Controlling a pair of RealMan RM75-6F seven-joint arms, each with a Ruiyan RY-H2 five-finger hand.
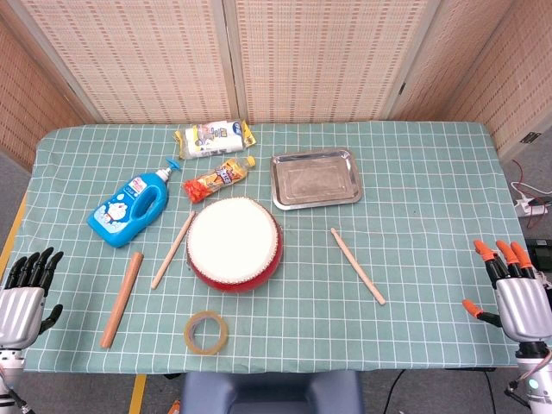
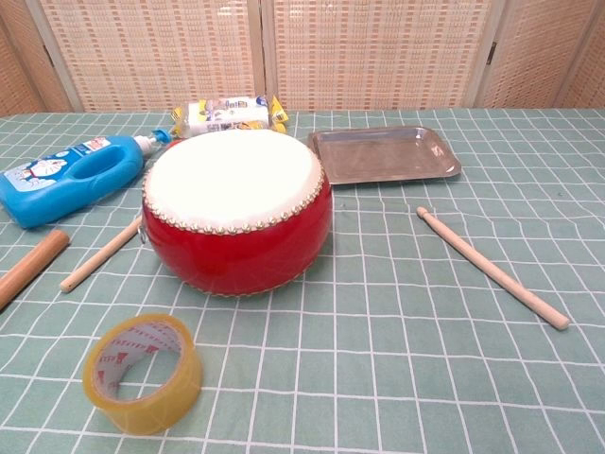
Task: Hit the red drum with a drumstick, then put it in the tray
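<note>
The red drum (image 1: 234,243) (image 2: 236,208) with its white skin stands near the middle of the table. One drumstick (image 1: 357,265) (image 2: 492,266) lies to its right, another drumstick (image 1: 172,249) (image 2: 100,253) to its left. Behind the drum, to the right, sits the empty metal tray (image 1: 316,178) (image 2: 383,154). My left hand (image 1: 24,294) hovers at the table's left front edge, fingers apart and holding nothing. Off the right front edge, my right hand (image 1: 513,286) with orange fingertips is also spread and holds nothing. Neither hand shows in the chest view.
A blue detergent bottle (image 1: 129,208) (image 2: 68,176), an orange drink bottle (image 1: 216,179) and a white-yellow packet (image 1: 213,138) (image 2: 227,114) lie behind the drum on the left. A thick wooden rod (image 1: 122,298) (image 2: 28,266) and a tape roll (image 1: 207,332) (image 2: 142,372) lie front left.
</note>
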